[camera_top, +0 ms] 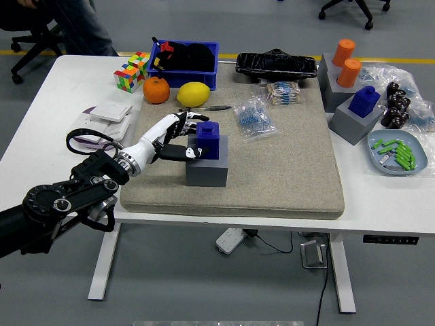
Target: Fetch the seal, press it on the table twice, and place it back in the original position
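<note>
Fingers (182, 126) of my left hand (170, 139) close around the blue seal (208, 139) — unlifted from its grey holder (206, 170); both presses, return remain.

A blue seal (208, 140) sits in a grey block (206, 168) just right of the white-and-black left hand (175, 139). Beyond the hand lie an orange (156, 89) and a yellow lemon (194, 94); beneath it is a beige mat (285, 163).

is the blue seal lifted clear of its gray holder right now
No, the blue seal sits in the gray holder on the mat, with the left hand closing around it.
</note>
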